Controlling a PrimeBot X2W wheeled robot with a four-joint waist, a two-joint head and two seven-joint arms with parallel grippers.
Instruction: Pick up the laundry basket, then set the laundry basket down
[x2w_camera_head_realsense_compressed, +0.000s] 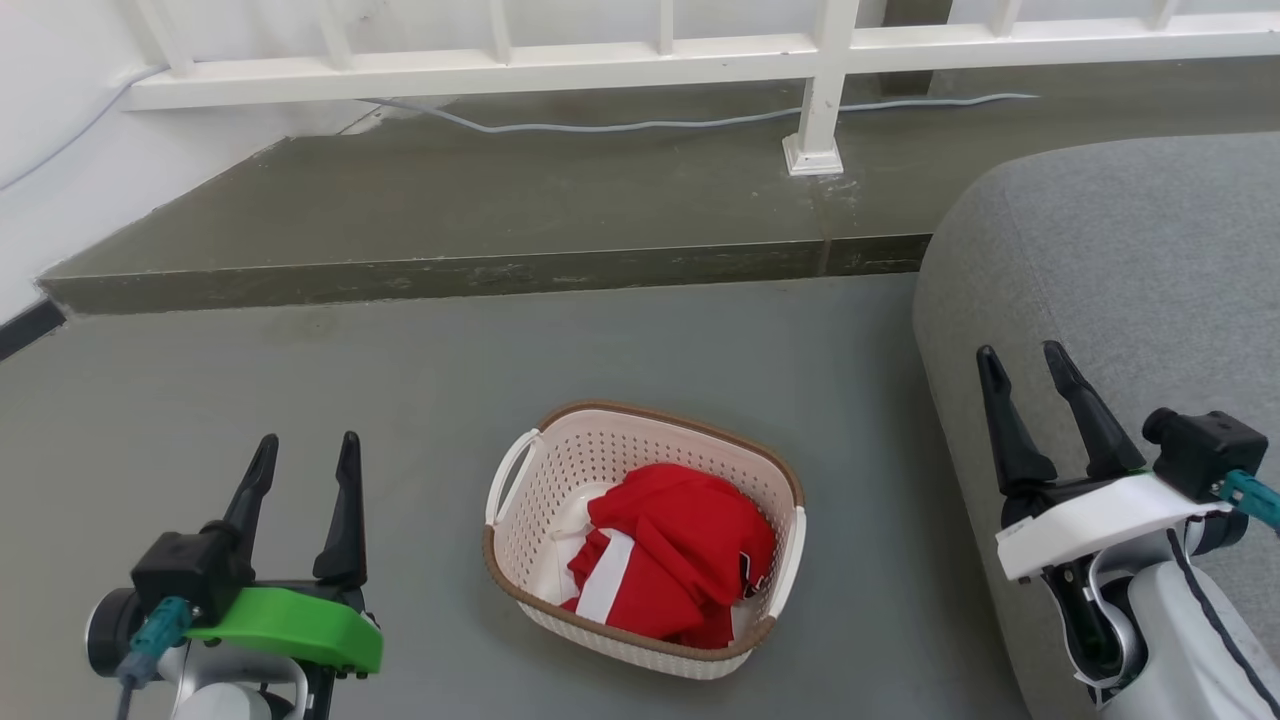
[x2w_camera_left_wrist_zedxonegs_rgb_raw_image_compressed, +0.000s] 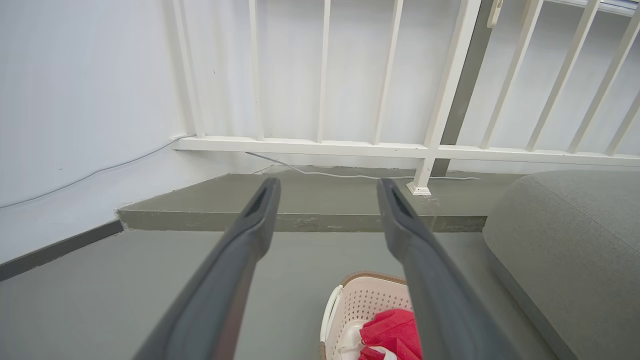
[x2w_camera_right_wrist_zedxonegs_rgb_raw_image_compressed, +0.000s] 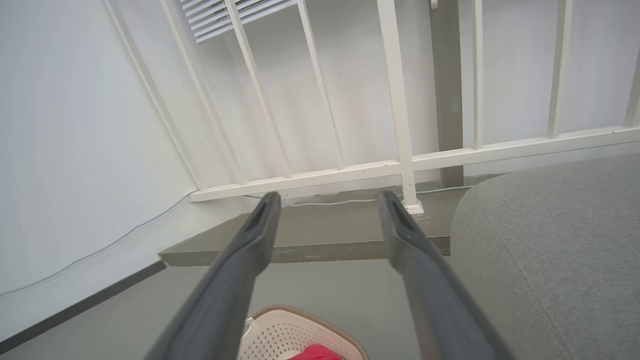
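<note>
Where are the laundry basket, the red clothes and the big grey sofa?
laundry basket (x2w_camera_head_realsense_compressed: 640, 440): head view, on its perforated far wall.
red clothes (x2w_camera_head_realsense_compressed: 690, 530): head view, middle of the heap.
grey sofa (x2w_camera_head_realsense_compressed: 1130, 260): head view, on its rounded top.

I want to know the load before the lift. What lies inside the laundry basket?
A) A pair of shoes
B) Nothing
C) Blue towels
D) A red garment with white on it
D: in the head view a bunched red garment with a white stripe lies inside the laundry basket.
</note>
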